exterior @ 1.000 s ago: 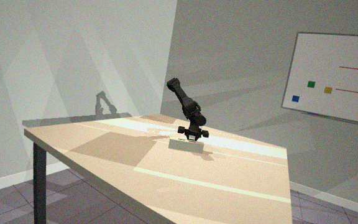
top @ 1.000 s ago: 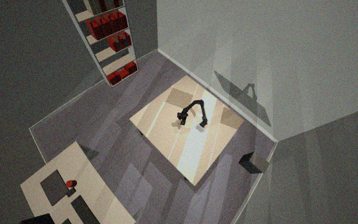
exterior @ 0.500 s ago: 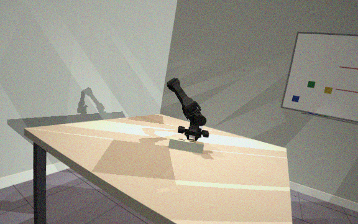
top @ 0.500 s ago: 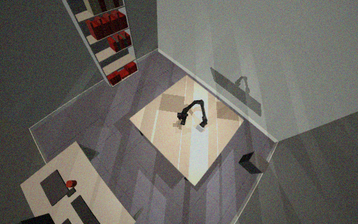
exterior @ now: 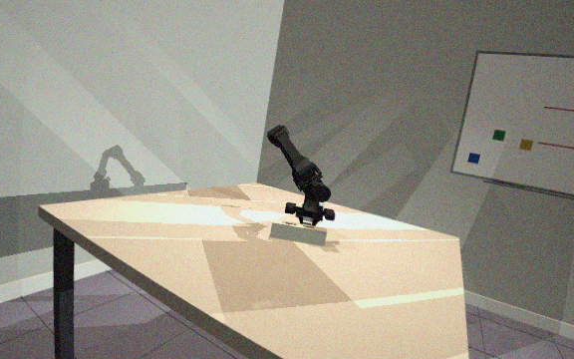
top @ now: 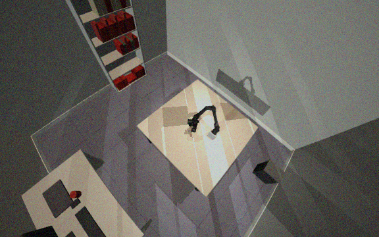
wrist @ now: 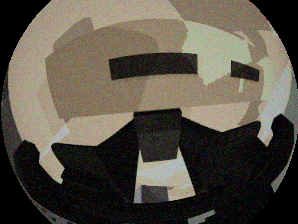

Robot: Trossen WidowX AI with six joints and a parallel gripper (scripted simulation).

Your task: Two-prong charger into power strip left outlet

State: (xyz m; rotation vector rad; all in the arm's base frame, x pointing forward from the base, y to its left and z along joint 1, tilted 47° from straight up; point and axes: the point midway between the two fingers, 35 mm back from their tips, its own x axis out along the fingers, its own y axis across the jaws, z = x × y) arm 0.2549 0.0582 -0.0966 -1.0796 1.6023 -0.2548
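The power strip (top: 212,135) (exterior: 297,234) (wrist: 90,95) is a pale block on the table, with two dark slots in its top: a long one (wrist: 153,66) at mid-view and a short one (wrist: 245,71) at right in the wrist view. My gripper (exterior: 310,221) (wrist: 154,119) is shut on the dark charger (wrist: 159,131), pointing down at the strip. In the wrist view the charger's front end meets the strip's near edge, below the long slot. Its prongs do not show. I cannot tell whether they touch the strip or are in an outlet.
The arm (top: 210,108) (exterior: 294,162) arches over the wooden table (top: 176,145) (exterior: 392,269). Bright bands and shadows cross the tabletop. A second table (top: 110,204), a shelf (top: 124,66) with red bins and a whiteboard (exterior: 531,95) stand away from the arm.
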